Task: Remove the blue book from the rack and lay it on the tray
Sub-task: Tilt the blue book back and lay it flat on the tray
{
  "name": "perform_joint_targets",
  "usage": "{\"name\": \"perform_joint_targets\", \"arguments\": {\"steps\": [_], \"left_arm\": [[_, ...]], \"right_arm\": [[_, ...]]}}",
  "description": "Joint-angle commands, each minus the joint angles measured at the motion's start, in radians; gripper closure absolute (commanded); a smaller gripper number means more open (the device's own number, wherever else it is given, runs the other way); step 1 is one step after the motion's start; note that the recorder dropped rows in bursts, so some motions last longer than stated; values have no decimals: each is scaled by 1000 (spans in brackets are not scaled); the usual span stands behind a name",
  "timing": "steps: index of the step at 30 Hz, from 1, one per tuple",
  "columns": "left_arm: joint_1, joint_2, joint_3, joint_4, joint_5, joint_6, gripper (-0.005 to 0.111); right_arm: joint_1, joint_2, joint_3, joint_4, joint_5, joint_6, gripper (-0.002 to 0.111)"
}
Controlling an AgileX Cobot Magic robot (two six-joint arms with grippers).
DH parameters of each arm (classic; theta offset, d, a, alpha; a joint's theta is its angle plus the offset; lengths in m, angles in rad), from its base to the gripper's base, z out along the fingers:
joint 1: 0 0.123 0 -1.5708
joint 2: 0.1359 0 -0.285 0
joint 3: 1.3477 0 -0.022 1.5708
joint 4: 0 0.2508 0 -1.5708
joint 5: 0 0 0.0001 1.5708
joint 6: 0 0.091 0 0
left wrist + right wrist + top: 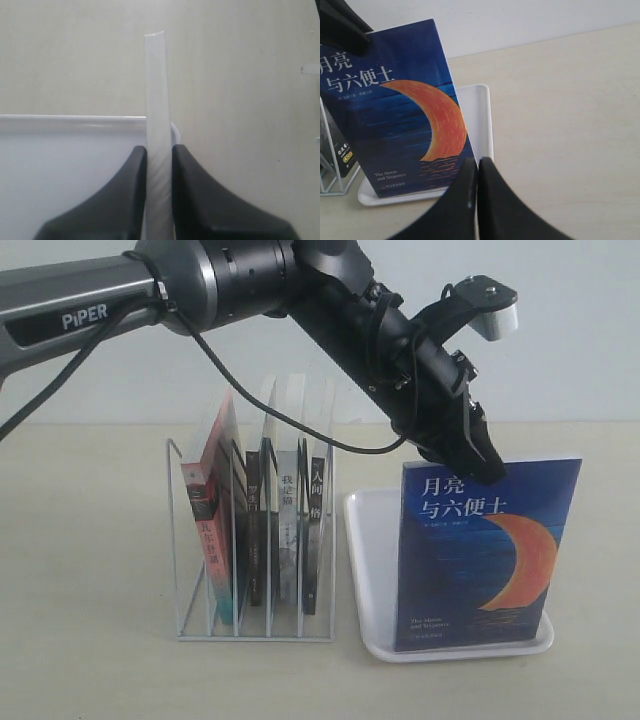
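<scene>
The blue book (487, 550) with its orange crescent moon stands upright, its bottom edge on the white tray (365, 560) to the right of the white wire rack (255, 638). My left gripper (485, 462) reaches across from the upper left and is shut on the book's top edge. In the left wrist view the black fingers clamp the book's white page edge (156, 100) at the left gripper (159, 147), with the tray rim (60, 122) behind. My right gripper (478, 161) is shut on nothing, facing the book cover (395, 115) and the tray (479, 115).
The rack holds a pink-red-spined book (205, 520) at its left and black-spined books (315, 540) in the slots nearer the tray. A corner of the rack (330, 175) shows beside the book in the right wrist view. A beige tabletop (90, 660) surrounds everything.
</scene>
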Motion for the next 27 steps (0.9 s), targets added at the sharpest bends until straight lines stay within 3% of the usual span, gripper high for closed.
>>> {"name": "perform_joint_targets", "arguments": {"steps": [1,9,19,27], "left_arm": [[-1,1,-8,12,-19,3,103],[-1,1,-8,27,-30,0,101],[-1,-1,-8,70,-63,0,74],[-1,-27,-8,98,-96,0,70]], "right_arm": [[-3,-5,-1,-3,-9,-3,108],[-3,-5,-1,-3,-9,-3,108],[-3,-5,-1,-3,-9,-3,108],[-3,-5,-1,-3,-9,-3,108]]}}
